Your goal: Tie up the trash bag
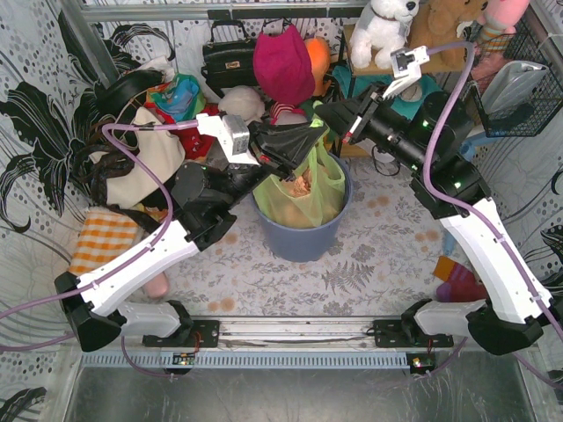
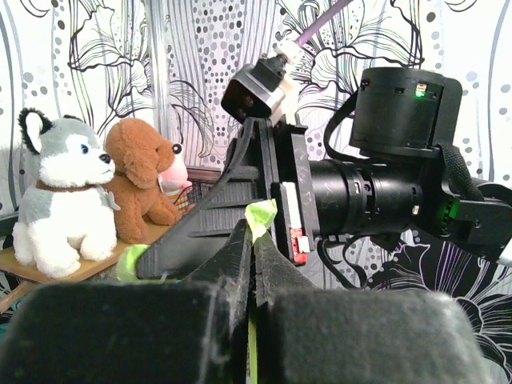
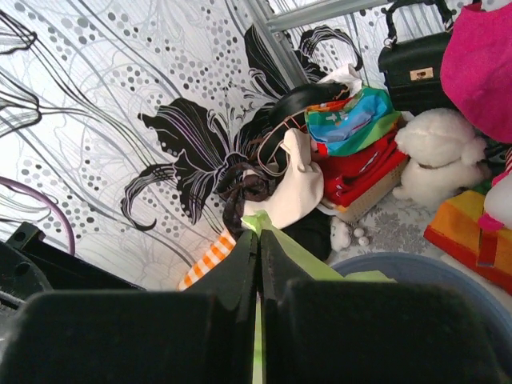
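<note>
The trash bag (image 1: 310, 195) is thin light-green plastic with brown paper showing through, and it sits in a round blue-grey bin (image 1: 299, 237) at the table's middle. Its top is pulled up in two strips. My left gripper (image 1: 308, 142) is shut on one strip just above the bin; a green tip of the bag (image 2: 262, 214) pokes out between the closed jaws (image 2: 254, 234). My right gripper (image 1: 320, 114) is shut on the other strip (image 3: 298, 250) right behind the left one, jaws (image 3: 258, 237) closed. The two grippers nearly touch, and the right gripper's body (image 2: 264, 172) fills the left wrist view.
Clutter rings the back of the bin: a black handbag (image 1: 227, 58), a pink hat (image 1: 283, 61), a folded clothes pile (image 1: 180, 98), a cream bag (image 1: 158, 158), an orange checked cloth (image 1: 104, 239), plush toys (image 1: 383, 31) on a shelf and a wire basket (image 1: 519, 83).
</note>
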Tool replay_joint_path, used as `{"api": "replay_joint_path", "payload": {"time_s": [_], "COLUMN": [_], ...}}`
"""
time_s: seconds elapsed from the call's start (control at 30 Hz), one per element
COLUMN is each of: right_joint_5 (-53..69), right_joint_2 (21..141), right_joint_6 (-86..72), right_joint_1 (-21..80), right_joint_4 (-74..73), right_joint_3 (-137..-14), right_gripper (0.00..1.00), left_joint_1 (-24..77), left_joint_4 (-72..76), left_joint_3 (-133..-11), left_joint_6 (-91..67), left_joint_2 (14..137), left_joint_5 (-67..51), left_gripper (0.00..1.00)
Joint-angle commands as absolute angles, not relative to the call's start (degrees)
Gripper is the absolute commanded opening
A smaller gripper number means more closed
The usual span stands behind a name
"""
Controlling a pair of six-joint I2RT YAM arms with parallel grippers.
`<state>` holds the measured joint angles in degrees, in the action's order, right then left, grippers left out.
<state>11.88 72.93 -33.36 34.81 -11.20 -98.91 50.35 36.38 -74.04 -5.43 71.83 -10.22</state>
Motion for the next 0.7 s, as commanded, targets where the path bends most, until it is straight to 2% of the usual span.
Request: {"api": "replay_joint_path", "payload": {"time_s": [0.0, 0.37, 0.67], "right_joint_5": [9.32, 12.98, 20.65], "right_joint_2": [69.36, 63.11, 63.31], "right_joint_6": [-36.22, -35.07, -32.09], "right_joint_1": [34.93, 37.92, 43.14], "right_joint_4": [-8.75, -2.73, -3.23], "right_joint_3": [-95.91, -90.67, -91.10], "right_gripper": [0.00, 0.00, 0.00], "left_joint_1": [50.34, 50.23, 50.23], "left_joint_4": [40.57, 41.66, 41.06], "left_joint_3": [-73.70, -72.16, -72.71], "left_joint_6": [-4.48, -4.27, -3.89], "left_joint_2": [70.45, 69.79, 70.14], "left_joint_5": [-8.21, -2.42, -0.40], "left_gripper": [0.06, 0.05, 0.05]}}
